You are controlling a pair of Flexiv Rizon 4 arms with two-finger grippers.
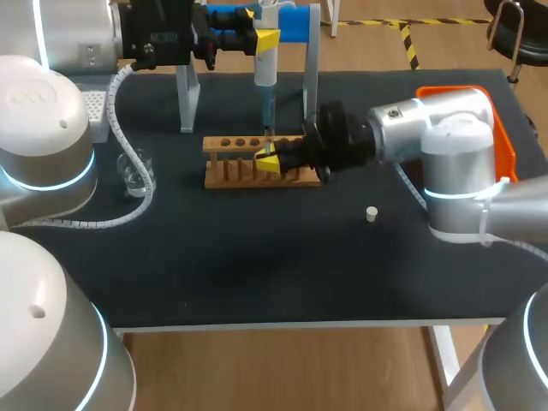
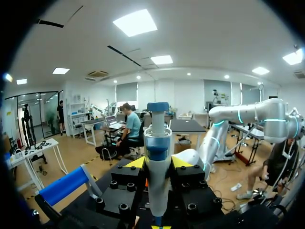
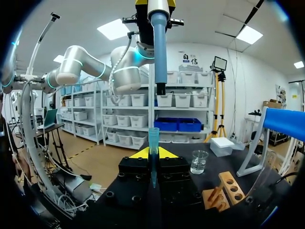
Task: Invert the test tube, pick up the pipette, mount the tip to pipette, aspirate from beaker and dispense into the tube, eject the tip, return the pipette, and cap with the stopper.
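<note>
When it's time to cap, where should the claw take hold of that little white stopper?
Pinch the stopper across its sides, coming straight down from above. It is short and sits alone on the table, clear of the rack, so side approaches would likely scrape the surface. Its pose is too small to tell.

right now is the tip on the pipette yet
Off. The tip stands upright in the right gripper, with a clear gap below the pipette hanging above it.

Beaker left of rack
</note>
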